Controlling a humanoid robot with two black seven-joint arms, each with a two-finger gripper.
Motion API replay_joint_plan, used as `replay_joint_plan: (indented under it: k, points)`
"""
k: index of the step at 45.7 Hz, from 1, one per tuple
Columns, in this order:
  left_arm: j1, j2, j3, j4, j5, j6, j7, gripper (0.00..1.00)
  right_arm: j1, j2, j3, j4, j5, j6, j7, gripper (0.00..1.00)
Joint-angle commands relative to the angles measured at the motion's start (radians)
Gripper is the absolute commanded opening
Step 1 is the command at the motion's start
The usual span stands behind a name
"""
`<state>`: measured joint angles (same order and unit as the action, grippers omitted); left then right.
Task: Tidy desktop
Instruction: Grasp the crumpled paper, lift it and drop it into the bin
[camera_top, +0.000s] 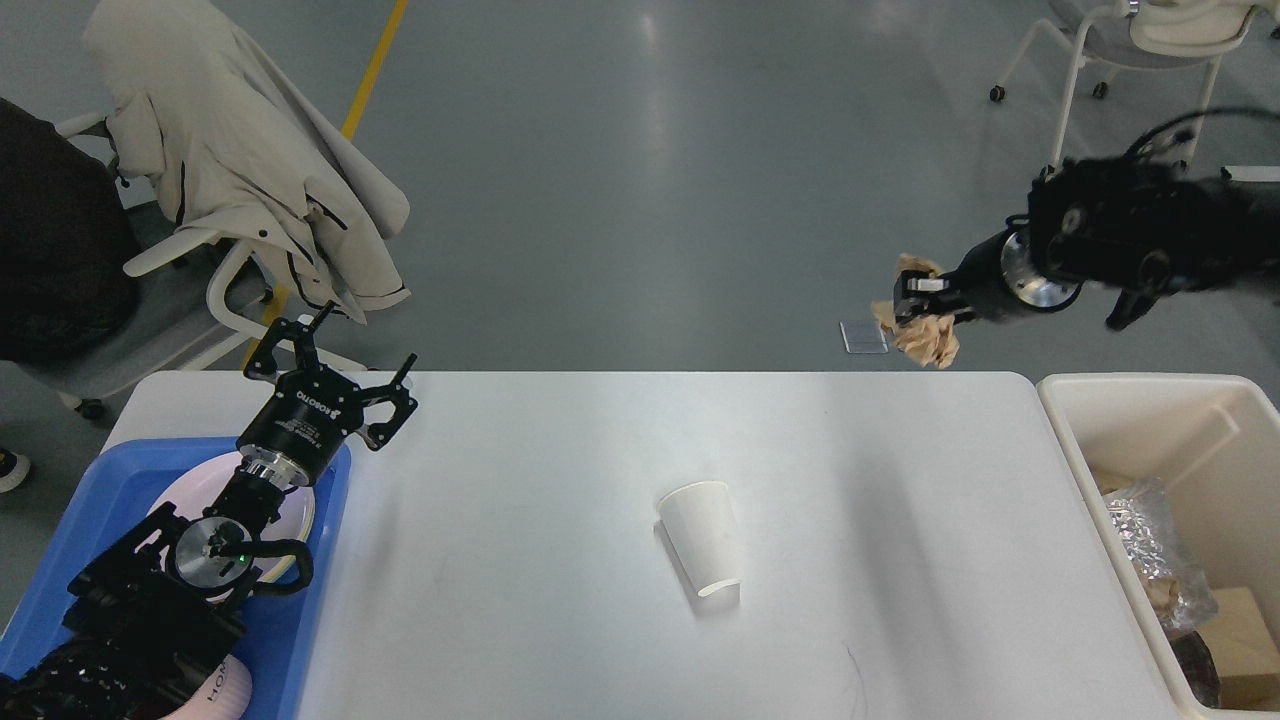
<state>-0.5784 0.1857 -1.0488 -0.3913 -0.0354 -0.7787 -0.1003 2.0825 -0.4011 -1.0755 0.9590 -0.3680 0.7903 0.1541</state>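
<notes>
The white desktop (560, 600) fills the lower view. A white paper cup (702, 537) lies on its side near the middle. My right gripper (912, 303) is raised high above the desktop's far right corner, shut on a crumpled brown paper wad (925, 335). My left gripper (335, 365) is open and empty, held above the far left of the desktop, over the blue tray (75, 520).
The blue tray holds a white plate (300, 510) and a pink cup (225, 695) under my left arm. A cream bin (1090, 400) at the right edge holds foil and other trash. Chairs stand on the floor beyond, one with a coat (240, 160).
</notes>
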Motion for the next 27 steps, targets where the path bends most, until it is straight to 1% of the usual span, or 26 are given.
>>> replay_joint_plan:
  k: [1,2,4,9,12,17,21,27]
  points:
    - [0.002,0.0,0.0,0.0,0.0,-0.001,0.001,1.0,0.258,-0.044,0.003,0.03,-0.158,0.17,0.128,0.0]
    - [0.0,0.0,0.0,0.0,0.0,-0.001,0.001,1.0,0.28,-0.045,0.003,0.043,-0.181,0.17,0.142,0.0]
    - [0.0,0.0,0.0,0.0,0.0,-0.001,0.001,1.0,0.31,-0.05,-0.004,0.076,-0.219,0.17,0.153,0.0]
    - [0.002,0.001,0.0,0.0,0.0,-0.001,0.001,1.0,0.33,-0.085,-0.023,0.133,-0.269,0.17,0.153,0.0]
    - [0.002,0.001,0.0,0.0,0.0,-0.001,0.001,1.0,0.327,-0.091,-0.038,0.133,-0.272,0.17,0.151,0.0]
    - [0.002,0.001,0.0,0.0,0.0,-0.001,0.001,1.0,0.271,-0.093,-0.09,0.106,-0.282,0.17,0.15,0.0]
    - [0.0,0.001,0.0,0.0,0.0,-0.001,0.001,1.0,0.139,-0.107,-0.161,0.014,-0.298,0.164,0.151,0.0]
    - [0.0,0.0,0.001,0.0,0.0,-0.001,0.001,1.0,-0.16,-0.137,-0.267,-0.236,-0.324,-0.041,0.174,0.0]
